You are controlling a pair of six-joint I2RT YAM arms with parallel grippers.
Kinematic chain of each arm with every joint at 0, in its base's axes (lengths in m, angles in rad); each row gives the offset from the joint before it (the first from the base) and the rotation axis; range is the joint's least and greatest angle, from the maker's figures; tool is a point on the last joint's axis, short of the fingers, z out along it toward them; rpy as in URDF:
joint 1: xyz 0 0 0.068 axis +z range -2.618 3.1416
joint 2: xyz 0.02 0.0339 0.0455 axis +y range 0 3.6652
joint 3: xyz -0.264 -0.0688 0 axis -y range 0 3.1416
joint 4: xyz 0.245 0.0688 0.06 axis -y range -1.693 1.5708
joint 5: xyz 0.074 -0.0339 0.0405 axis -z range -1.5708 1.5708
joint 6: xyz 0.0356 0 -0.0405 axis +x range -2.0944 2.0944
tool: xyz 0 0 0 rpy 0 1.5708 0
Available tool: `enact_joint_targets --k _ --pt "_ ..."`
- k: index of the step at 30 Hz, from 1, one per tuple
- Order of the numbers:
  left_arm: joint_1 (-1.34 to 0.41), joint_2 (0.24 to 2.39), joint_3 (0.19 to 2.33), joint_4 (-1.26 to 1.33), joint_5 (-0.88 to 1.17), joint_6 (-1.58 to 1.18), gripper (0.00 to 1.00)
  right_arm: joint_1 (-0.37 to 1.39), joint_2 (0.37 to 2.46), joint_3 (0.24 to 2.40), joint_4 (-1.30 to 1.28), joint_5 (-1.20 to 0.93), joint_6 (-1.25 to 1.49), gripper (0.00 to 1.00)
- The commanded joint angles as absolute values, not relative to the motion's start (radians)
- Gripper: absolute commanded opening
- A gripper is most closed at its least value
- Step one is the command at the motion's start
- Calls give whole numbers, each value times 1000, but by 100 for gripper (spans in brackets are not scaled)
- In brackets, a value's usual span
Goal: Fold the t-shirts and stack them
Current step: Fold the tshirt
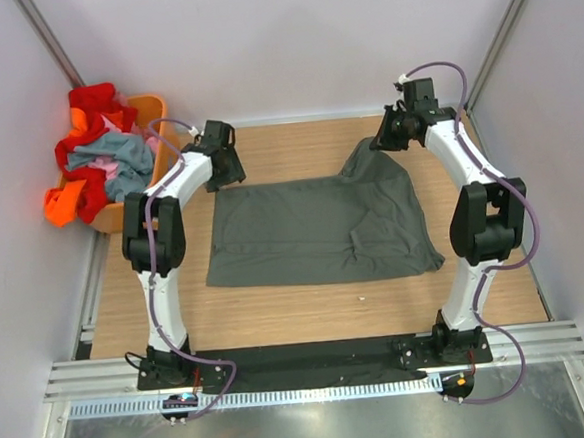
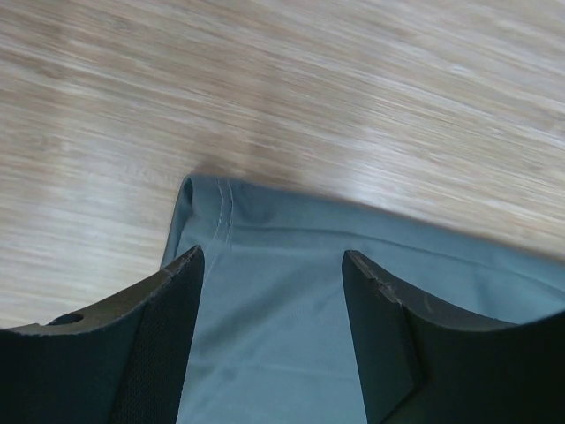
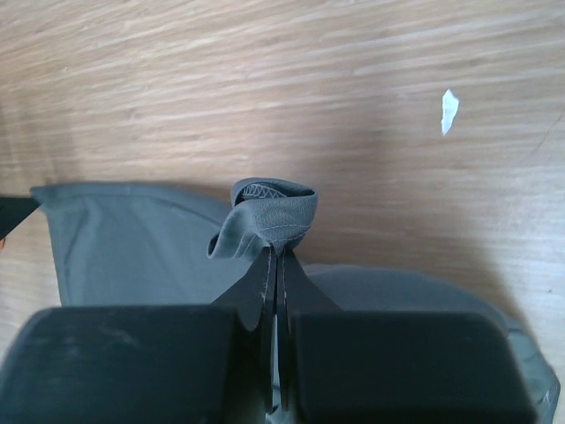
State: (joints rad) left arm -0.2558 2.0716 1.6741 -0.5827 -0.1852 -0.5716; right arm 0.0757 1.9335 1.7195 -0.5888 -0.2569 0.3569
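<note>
Shirt position, top view: dark grey t-shirt [image 1: 318, 227] lies spread between the arms, its far left corner at the left gripper [image 1: 226, 165] and its far right corner lifted at the right gripper [image 1: 394, 130]. Left wrist view: fingers [image 2: 159, 336] stand parted, with the hemmed corner lying flat between them, not clamped. Right wrist view: fingers [image 3: 256, 300] are pressed together, with a bunched fold of the shirt pinched at their tips.

No writing, label, brand, number or sign is legible anywhere: the dark grey t-shirt [image 1: 313, 228] is plain, as are the bench [image 1: 309, 313] and orange basket [image 1: 152, 106].
</note>
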Motion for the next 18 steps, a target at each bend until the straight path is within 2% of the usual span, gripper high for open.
enact_joint_targets --k 1,10,18 --pt "-256 2115 1769 -629 -238 -591 65 81 1864 1672 -564 -288 371 1" --pt "-258 2186 1792 -635 -322 -592 63 80 1841 1680 -563 -328 373 1" --pt "-256 2246 1818 -635 -367 -569 56 81 1839 1658 -555 -331 365 1"
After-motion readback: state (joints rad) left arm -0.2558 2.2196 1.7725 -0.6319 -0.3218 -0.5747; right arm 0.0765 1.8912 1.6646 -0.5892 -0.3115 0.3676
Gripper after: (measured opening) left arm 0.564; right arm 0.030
